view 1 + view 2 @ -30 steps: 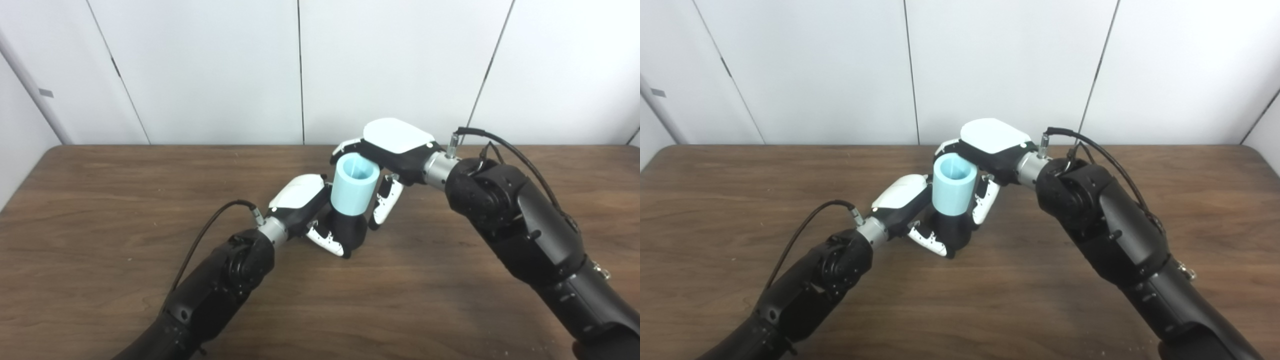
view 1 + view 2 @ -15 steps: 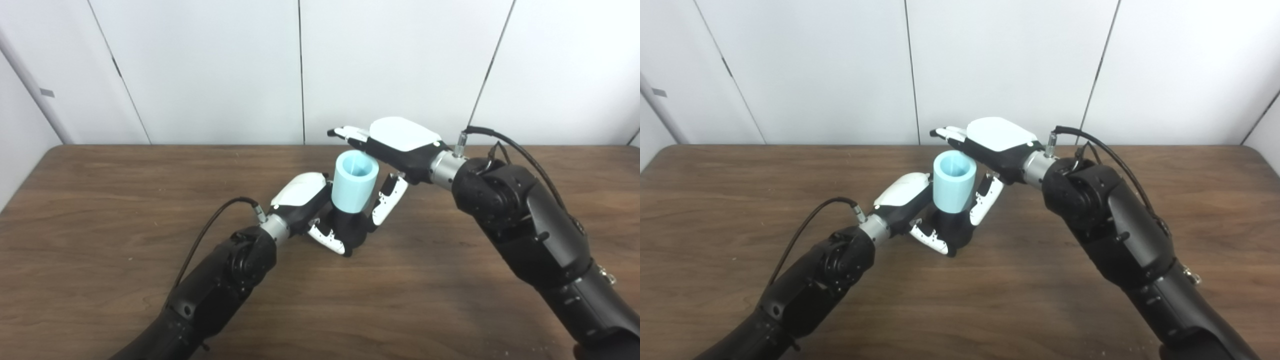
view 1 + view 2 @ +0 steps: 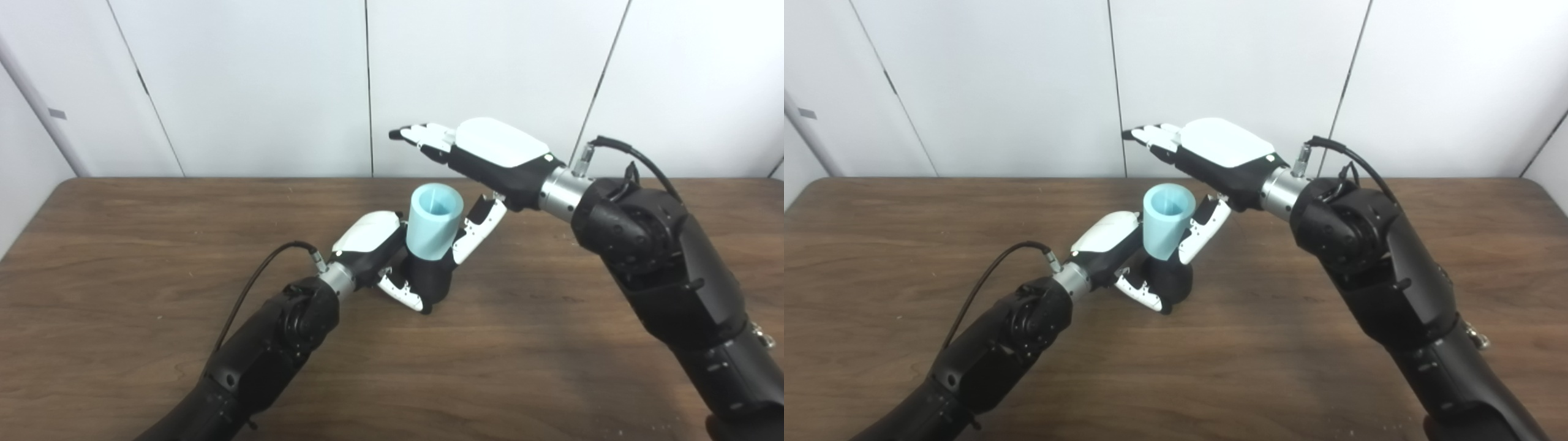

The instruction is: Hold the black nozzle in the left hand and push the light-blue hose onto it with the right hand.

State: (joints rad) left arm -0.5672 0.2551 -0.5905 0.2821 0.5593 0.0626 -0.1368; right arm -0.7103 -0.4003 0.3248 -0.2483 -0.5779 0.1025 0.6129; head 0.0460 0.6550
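The short light-blue cylindrical hose (image 3: 433, 229) is sitting on top of the black plastic nozzle (image 3: 432, 283), near the middle of the dark wood-grain table (image 3: 122, 257), a bit toward the far edge. Vs 1 s ago it is no longer being gripped by the right hand: back then the right hand's fingers were curled round its upper rim, half a sec ago they were already lifting off, and now they are clear of it. The hose's long axis is running near vertical, leaning slightly to the right at the top; its open mouth is pointing up and toward the cameras, w/ the hollow inside showing. Its lower end is disappearing into the nozzle. The nozzle's base looks to be resting on the table.

The white-and-black left hand (image 3: 380, 257) is clasping the nozzle from the left, fingers wrapped round its lower body.

The white-and-black right hand (image 3: 484, 156) is hovering above and behind the hose, released, fingers stretched out flat toward the left, thumb (image 3: 478, 229) hanging down just beside the hose's right side; contact can't be told.
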